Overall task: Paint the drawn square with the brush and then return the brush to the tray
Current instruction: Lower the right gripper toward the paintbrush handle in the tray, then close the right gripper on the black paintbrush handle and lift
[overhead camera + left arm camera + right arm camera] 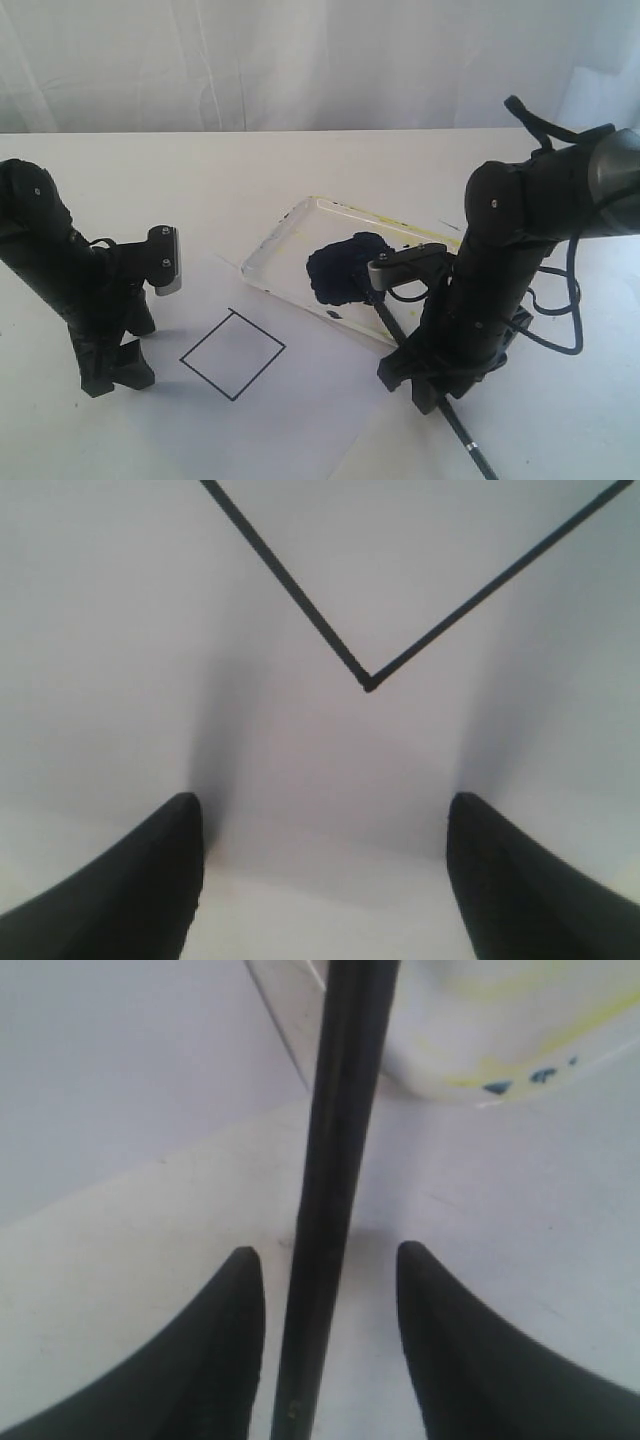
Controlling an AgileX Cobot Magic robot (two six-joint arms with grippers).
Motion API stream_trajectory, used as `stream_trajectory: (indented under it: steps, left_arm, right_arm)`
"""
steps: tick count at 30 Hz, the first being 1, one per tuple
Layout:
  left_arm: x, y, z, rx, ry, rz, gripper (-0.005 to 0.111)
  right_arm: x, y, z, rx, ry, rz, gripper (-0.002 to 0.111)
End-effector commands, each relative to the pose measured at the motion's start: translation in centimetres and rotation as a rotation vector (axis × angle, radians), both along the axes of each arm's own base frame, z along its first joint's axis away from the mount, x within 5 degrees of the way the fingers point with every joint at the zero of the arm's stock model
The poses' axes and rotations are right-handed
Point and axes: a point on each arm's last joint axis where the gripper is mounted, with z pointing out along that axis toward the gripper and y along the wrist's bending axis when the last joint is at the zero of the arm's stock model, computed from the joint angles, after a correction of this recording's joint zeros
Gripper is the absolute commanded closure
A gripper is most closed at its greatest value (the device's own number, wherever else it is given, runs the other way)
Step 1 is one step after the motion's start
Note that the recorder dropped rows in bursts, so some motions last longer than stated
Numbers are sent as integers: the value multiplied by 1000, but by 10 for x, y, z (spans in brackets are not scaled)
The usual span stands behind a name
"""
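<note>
Between spread fingers of the R end effector (328, 1248) lies the brush (345, 1110) — unclamped, tip toward the tray (500, 1020).

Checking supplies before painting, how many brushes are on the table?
1. The brush lies with its tip end in the tray, its handle running through the open right tool. No other shows.
</note>
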Motion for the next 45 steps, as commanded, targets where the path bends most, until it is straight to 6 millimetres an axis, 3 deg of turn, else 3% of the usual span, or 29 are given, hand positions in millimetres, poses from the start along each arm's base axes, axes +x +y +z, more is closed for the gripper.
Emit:
stream_trajectory:
  steps: [1, 5, 8, 13, 26, 33, 39, 45]
  left_arm:
    - [-5, 0, -6, 16, 48, -18, 35]
    - [-5, 0, -6, 16, 48, -18, 35]
    - [-5, 0, -6, 16, 48, -18, 35]
    - [-5, 0, -6, 16, 48, -18, 35]
    - [-5, 0, -6, 16, 48, -18, 35]
    - [-5, 0, -6, 16, 48, -18, 35]
    - [-5, 0, -6, 16, 46, -18, 35]
    - [-5, 0, -6, 16, 45, -17, 35]
  right_arm:
    - [0, 1, 0, 0, 2, 0, 68]
    - [0, 1, 0, -2, 8, -4, 76]
    - [-2, 0, 0, -8, 27, -1, 92]
    - [-2, 1, 4, -13, 50, 7, 108]
    - [4, -2, 53, -101, 136, 108, 108]
    - [21, 7, 77, -54, 28, 178, 108]
    - [25, 9, 81, -49, 10, 158, 108]
    - [23, 21, 70, -63, 43, 173, 108]
